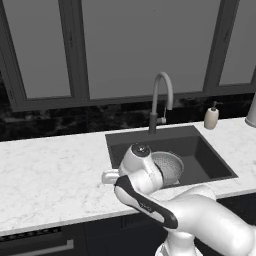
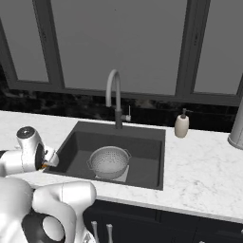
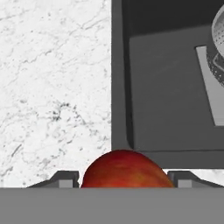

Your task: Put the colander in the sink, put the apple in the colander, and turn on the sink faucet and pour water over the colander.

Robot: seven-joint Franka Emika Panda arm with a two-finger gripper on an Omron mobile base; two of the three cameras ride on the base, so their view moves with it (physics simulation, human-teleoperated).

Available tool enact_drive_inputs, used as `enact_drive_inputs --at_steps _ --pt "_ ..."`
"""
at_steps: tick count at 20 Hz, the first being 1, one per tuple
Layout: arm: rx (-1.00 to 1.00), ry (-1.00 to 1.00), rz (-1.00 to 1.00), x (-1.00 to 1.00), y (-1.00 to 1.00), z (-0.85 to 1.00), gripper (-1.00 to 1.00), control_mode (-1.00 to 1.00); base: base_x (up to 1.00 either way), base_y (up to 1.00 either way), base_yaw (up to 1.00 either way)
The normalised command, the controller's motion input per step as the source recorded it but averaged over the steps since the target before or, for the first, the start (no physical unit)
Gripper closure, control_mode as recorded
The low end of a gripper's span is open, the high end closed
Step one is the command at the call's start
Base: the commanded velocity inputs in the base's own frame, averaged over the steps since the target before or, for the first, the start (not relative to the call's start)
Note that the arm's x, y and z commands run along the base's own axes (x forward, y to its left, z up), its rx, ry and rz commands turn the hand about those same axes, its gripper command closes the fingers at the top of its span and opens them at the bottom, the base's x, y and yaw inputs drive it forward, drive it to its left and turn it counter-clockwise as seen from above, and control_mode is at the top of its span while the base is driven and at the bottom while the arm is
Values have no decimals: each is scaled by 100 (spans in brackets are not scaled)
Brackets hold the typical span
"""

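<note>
The silvery colander (image 2: 109, 161) stands upright in the dark sink (image 2: 144, 147), on the lighter patch of the bottom; it also shows behind my arm (image 1: 169, 166) and at the right edge of the hand view (image 3: 218, 39). The red-orange apple (image 3: 124, 169) sits between my finger tips (image 3: 65, 178), and my gripper (image 3: 124, 180) is shut on it. The hand hangs over the marble counter just beside the sink's left rim (image 3: 117, 74). In the right base view a sliver of apple (image 2: 44, 165) peeks out under the gripper (image 2: 49, 161). The gooseneck faucet (image 2: 114, 90) rises behind the basin.
A beige soap dispenser (image 2: 182, 126) stands on the counter right of the faucet. A grey cylindrical object (image 2: 236, 128) sits at the far right. White marble counter (image 1: 50, 165) stretches left of the sink. Dark windows run along the back wall.
</note>
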Motion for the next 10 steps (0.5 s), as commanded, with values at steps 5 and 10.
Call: enact_drive_inputs --at_steps 5,10 --pt "2 0 4 -13 -89 42 100 -100 0 0 0" --pt "7 0 12 -16 -95 29 100 -100 0 0 0"
